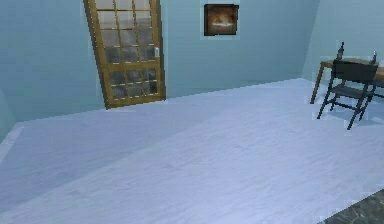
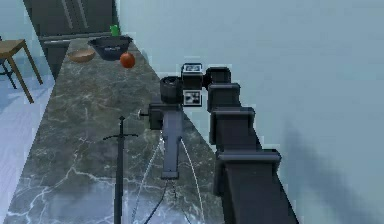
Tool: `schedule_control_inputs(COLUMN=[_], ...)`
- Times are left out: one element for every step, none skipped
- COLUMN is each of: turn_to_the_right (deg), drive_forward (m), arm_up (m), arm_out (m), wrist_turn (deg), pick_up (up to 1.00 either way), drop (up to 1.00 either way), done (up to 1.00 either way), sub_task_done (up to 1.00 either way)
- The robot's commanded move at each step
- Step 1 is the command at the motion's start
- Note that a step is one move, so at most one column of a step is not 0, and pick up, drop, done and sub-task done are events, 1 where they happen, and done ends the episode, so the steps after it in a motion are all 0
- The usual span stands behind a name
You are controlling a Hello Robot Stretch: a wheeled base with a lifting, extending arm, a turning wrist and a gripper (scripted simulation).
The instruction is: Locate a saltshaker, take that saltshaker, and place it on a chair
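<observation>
Saltshaker can't be made out among the small blobs, so position, axis and heading unclear. Gripper point(image 2: 166, 196) over dark marble counter point(image 2: 70, 130); cannot tell whether it holds anything. Bowl point(image 2: 110, 46) and red ball point(image 2: 127, 60) at the far end. Blue room, glazed door point(image 1: 125, 50), chair point(image 1: 350, 88) beside table point(image 1: 326, 66).

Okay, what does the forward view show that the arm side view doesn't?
Forward view: a wooden door with glass panes, a dark-framed picture on the wall, and a dark chair beside a brown wooden table. Arm side view: a dark marble countertop carrying a dark bowl and an orange-red round object, plus the dark square arm. Both: light blue walls, pale floor, perhaps that table.
</observation>
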Motion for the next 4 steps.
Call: schedule_control_inputs(turn_to_the_right=[0.0, 0.0, 0.0, 0.0], drive_forward=[0.00, 0.00, 0.00, 0.00], arm_up=[0.00, 0.00, 0.00, 0.00], arm_out=[0.00, 0.00, 0.00, 0.00], wrist_turn=[45.0, 45.0, 45.0, 24.0], pick_up=[0.00, 0.00, 0.00, 0.00], drop=[0.00, 0.00, 0.00, 0.00], done=[0.00, 0.00, 0.00, 0.00], sub_task_done=[0.00, 0.00, 0.00, 0.00])
